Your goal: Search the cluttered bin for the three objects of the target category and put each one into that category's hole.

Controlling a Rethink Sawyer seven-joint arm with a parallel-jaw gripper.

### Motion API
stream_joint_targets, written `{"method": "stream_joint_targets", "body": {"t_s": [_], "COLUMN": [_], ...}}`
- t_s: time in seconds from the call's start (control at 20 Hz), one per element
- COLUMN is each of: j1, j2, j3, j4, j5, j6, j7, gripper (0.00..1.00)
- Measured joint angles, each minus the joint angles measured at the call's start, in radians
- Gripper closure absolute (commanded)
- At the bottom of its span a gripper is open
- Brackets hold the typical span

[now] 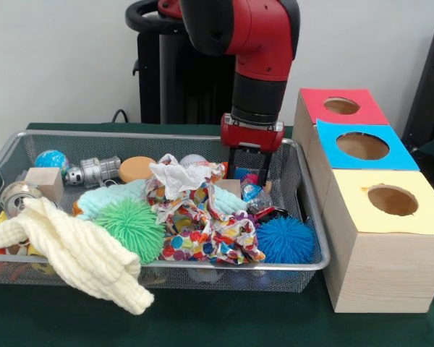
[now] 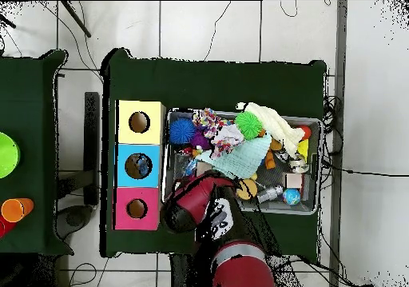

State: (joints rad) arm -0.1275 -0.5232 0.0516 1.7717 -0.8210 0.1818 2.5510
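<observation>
reaching down into the wire basket (image 1: 304, 210) near its far end beside the boxes, with the claw (image 1: 251, 170) hanging straight down from the red arm (image 1: 257, 50) in among the pile. standing fully open, by the look of the two dark fingers (image 1: 234, 165) in the front view, and gripping nothing; hidden under the arm from above, so going by the front view alone.

lying just in front of the claw: a small shiny crinkly plastic piece (image 1: 254, 193) with blue marks, wedged between the patterned cloth (image 1: 202, 224) and the basket's mesh wall, close to the blue spiky ball (image 1: 285, 240). probably being lined up with that piece, since it sits closest to the fingers. not showing any other plastic pieces clearly; likely buried under the cloths, which explains a search rather than a plain pick.

crowding the rest of the basket: a green spiky ball (image 1: 134, 228), a cream knitted cloth (image 1: 79, 253) draped over the near rim, a metal can (image 1: 98, 172), a wooden block (image 1: 45, 182), a white crumpled rag (image 1: 177, 177).

waiting on the green bench (image 1: 202, 318) beside the basket: three wooden boxes in a row, with the blue-panelled hole (image 1: 362, 146) in the middle one, between red and yellow. sitting right next to the basket, keeping the carry short.

needing a careful grasp next, judging by the loose cloth touching the piece and apt to snag.
</observation>
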Motion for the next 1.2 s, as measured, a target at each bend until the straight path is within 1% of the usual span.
{"method": "stream_joint_targets", "body": {"t_s": [0.1, 0.15, 0.35, 0.85, 1.2], "j1": [-0.005, -0.006, -0.007, -0.060, -0.068], "j2": [0.001, 0.002, 0.002, 0.005, -0.009], "j3": [0.001, 0.004, 0.007, 0.047, 0.058], "j4": [0.000, 0.000, 0.000, 0.001, 0.012], "j5": [0.000, 0.000, 0.000, 0.000, 0.000], "j6": [-0.008, -0.019, -0.026, -0.039, -0.039], "j7": [0.000, 0.000, 0.000, 0.000, 0.000], "gripper": [0.00, 1.00, 1.00, 1.00, 1.00]}}
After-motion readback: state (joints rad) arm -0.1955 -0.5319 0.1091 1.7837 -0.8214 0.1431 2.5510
